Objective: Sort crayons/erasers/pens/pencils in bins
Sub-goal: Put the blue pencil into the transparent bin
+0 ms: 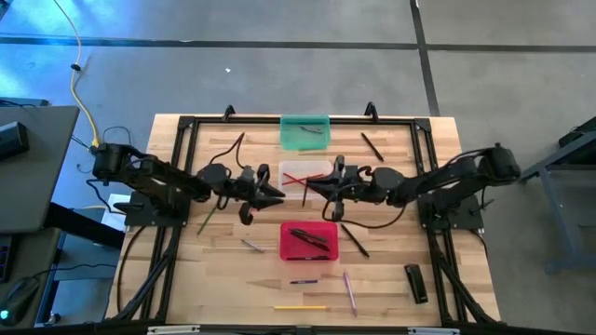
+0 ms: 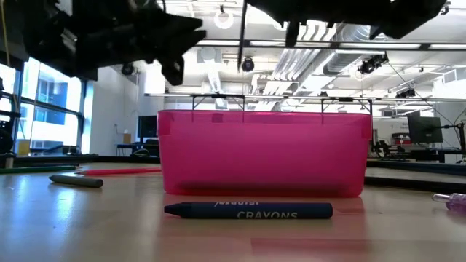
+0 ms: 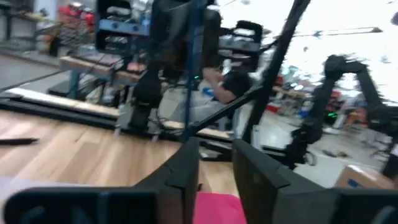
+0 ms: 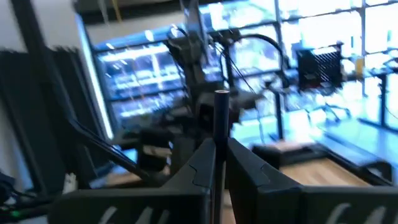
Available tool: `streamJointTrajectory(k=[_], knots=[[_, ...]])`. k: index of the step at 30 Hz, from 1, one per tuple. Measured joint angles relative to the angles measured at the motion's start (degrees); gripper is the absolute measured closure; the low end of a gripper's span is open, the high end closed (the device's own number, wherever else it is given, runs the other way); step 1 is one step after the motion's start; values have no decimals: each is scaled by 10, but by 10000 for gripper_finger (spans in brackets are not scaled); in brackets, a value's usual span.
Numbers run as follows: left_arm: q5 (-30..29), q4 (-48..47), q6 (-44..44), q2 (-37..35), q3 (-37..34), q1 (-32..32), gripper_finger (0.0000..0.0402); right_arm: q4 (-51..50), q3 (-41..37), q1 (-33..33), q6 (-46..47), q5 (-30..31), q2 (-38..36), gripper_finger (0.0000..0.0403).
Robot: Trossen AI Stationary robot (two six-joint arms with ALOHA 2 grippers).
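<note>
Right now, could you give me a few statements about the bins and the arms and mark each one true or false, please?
1. The red bin sits nearest the front edge of the three bins. True.
2. The teal bin is empty. False: a dark stick lies in it.
3. The right gripper holds a dark pen upright between its fingers. True.
4. A blue crayon lies inside the red bin. False: it lies on the table in front of it.

Dark blue crayon [image 2: 249,211] lying on the bench [image 2: 109,233] before the red bin [image 2: 262,153], wrapper reading "CRAYONS", smaller line above unreadable
</note>
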Motion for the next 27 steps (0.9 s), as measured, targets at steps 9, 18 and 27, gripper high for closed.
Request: streamJointTrajectory(k=[9, 18, 27], knots=[[-9, -120, 25, 0, 83, -21, 240, 46, 0, 0, -15, -17, 22, 391], [-26, -153, 31, 30, 147, -31, 237, 56, 0, 1, -34, -30, 21, 391], [-8, -155, 30, 83, 190, -31, 295, 56, 0, 2, -35, -34, 21, 391]])
